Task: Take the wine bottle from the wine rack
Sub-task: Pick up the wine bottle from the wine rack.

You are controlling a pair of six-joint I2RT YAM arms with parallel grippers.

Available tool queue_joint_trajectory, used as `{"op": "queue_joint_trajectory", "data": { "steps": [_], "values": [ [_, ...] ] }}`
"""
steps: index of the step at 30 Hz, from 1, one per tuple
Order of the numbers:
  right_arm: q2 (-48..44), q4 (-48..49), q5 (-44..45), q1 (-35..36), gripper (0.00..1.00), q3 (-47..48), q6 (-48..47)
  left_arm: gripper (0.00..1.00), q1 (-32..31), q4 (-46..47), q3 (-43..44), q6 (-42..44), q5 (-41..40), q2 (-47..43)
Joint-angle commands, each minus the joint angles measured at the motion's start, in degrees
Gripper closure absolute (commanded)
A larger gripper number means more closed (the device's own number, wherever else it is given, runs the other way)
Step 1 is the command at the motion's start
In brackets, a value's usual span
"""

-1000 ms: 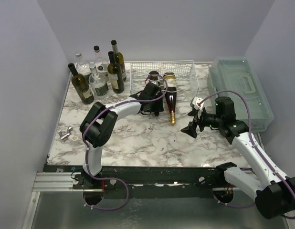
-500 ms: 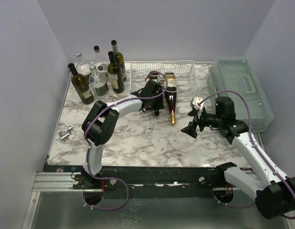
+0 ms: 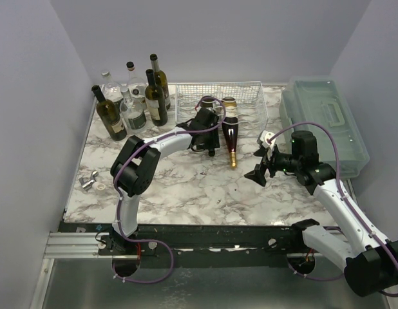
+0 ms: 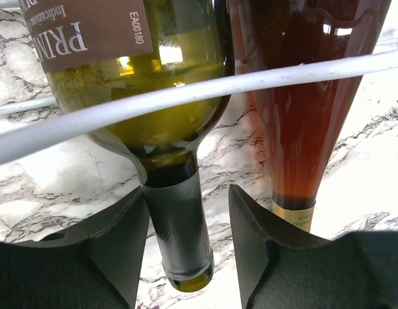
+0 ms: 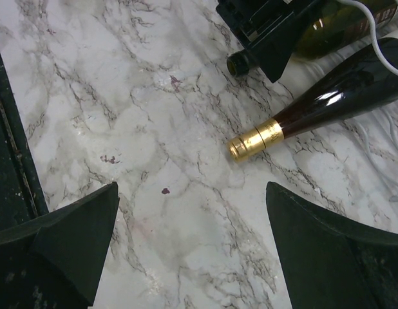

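Got a white wire-grid wine rack at the top centre of the overhead view, sitting on the grey-veined marble worktop. Lying in it, left of centre: a green glass wine bottle with a brown label, dark neck poking out past the front wire towards the bottom of the frame. Just beside it on the right, a dark reddish bottle with a gold foil top, also lying down.

Left gripper straddling that green bottle's neck, partly open, with one finger up against the glass and a sliver of marble showing beside the other. Not clamped, by the look of it.

Right gripper at centre right of the overhead view, hovering over bare marble, spread wide, holding nothing.

Also a huddle of upright glass bottles in the upper left.
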Motion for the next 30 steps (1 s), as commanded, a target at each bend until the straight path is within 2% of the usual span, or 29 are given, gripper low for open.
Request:
{"op": "queue_joint_trajectory", "data": {
  "steps": [1, 9, 13, 16, 19, 21, 30],
  "values": [
    [-0.86, 0.71, 1.26, -0.62, 0.01, -0.60, -0.84, 0.47, -0.34, -2.12, 2.23, -0.36, -0.58, 1.34],
    [-1.25, 0.62, 1.52, -1.01, 0.01, -0.59, -0.93, 0.50, -0.62, -2.72, 2.79, 0.08, -0.58, 1.55],
    [-1.37, 0.61, 1.69, -1.19, 0.01, -0.64, -1.01, 0.55, -0.62, -3.00, 3.04, 0.00, -1.61, 1.64],
    [-1.55, 0.61, 1.89, -1.47, 0.01, -0.68, -1.10, 0.67, -0.62, -3.09, 2.93, 0.08, -2.62, 1.63],
    [-1.67, 0.63, 1.78, -1.61, 0.01, -0.69, -1.12, 0.91, -0.62, -3.13, 2.71, 0.34, -3.45, 1.44],
    [-1.60, 0.63, 1.74, -1.65, 0.01, -0.70, -1.19, 1.00, -0.70, -3.00, 2.23, 0.55, -3.48, 1.10],
    [-1.58, 0.53, 1.52, -1.69, 0.01, -0.68, -1.17, 1.00, -2.10, -0.69, -2.14, 3.55, -7.02, -5.11]
  ]
}}
